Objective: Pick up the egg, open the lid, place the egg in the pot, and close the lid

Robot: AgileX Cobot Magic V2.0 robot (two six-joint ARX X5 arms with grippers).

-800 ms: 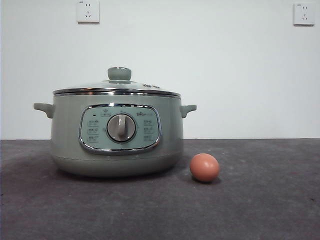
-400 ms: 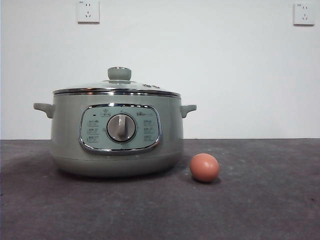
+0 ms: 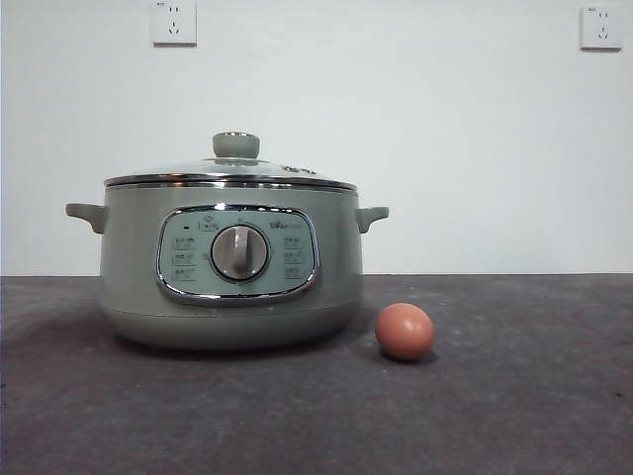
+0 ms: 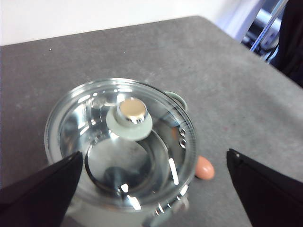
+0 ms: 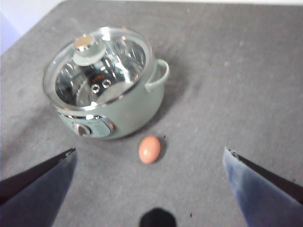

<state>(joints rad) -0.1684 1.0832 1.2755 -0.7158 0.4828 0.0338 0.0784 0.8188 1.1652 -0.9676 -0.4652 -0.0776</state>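
Note:
The sage-green pot (image 3: 230, 267) stands on the dark table with the glass lid (image 3: 230, 173) closed on it. The orange-brown egg (image 3: 405, 331) lies on the table just beside the pot's right side. In the left wrist view my left gripper (image 4: 156, 189) is open, high above the lid (image 4: 120, 142) and its knob (image 4: 130, 116); the egg (image 4: 204, 168) shows past the pot's rim. In the right wrist view my right gripper (image 5: 149, 189) is open, high above the table, with the egg (image 5: 149, 149) and the pot (image 5: 109, 80) below it. Neither gripper shows in the front view.
The grey table (image 3: 514, 396) stretches around the pot and the egg. A white wall with two sockets (image 3: 174, 22) stands behind. The table's edge and some dark equipment (image 4: 284, 33) show in the left wrist view.

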